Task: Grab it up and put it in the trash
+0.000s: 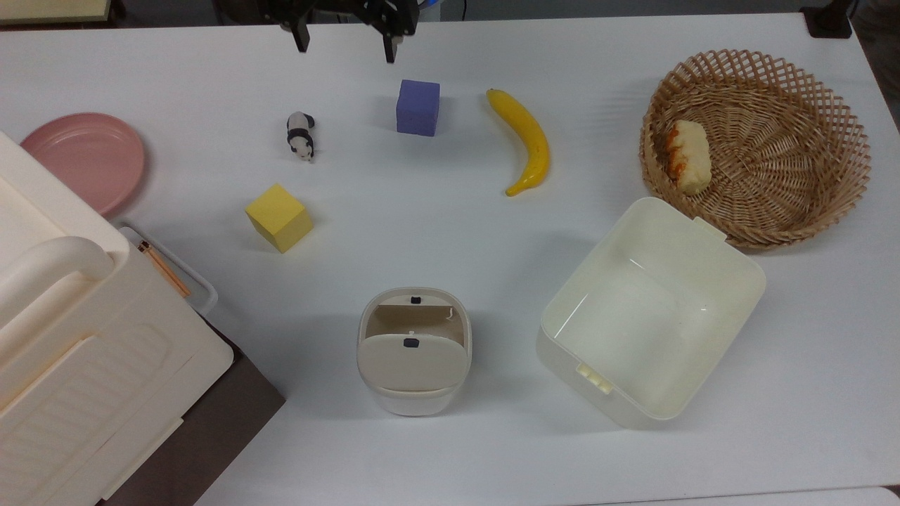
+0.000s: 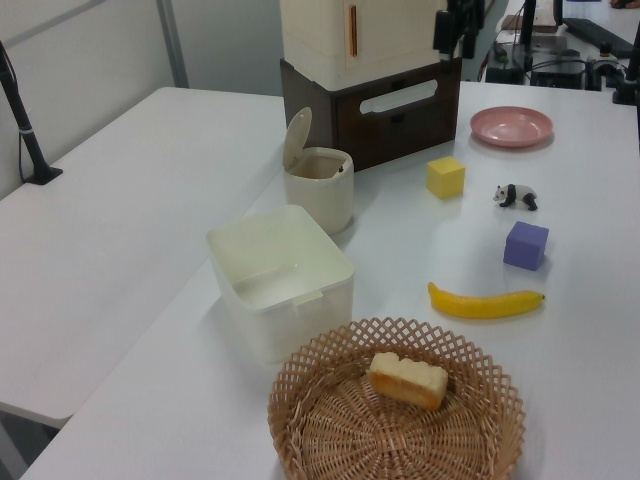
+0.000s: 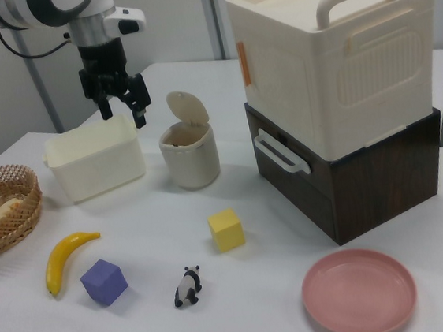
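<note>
The trash is a small cream bin at the front middle of the white table, its flap lid tilted up so the mouth shows. It also stands in the left view and the right view. It, the thing to grab, is in view. My gripper hangs open at the top view's upper edge, far behind the bin, with nothing between its fingers. In the right view the gripper is high in the air, above the table. It appears again in the left view.
A lidless cream tub sits right of the bin. A wicker basket holds bread. A banana, purple cube, panda figurine, yellow cube and pink plate lie behind. A big cream box stands left.
</note>
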Controlling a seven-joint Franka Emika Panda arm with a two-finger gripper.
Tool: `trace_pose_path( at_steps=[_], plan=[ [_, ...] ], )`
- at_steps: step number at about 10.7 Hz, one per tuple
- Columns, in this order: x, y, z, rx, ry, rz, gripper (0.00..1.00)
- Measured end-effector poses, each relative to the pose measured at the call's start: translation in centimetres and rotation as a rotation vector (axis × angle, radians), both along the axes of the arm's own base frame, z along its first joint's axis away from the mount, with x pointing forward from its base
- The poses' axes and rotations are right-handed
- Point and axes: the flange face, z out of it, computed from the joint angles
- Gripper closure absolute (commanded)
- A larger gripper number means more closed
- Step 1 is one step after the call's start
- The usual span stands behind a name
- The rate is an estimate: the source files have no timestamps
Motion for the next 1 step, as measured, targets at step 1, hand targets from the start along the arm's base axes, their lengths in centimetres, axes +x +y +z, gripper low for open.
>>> trace_pose_path(
  at_steps=[1],
  plan=[
    [-0.28, 0.03, -0.38, -0.002, 0.018, 0.007, 0.0]
  ],
)
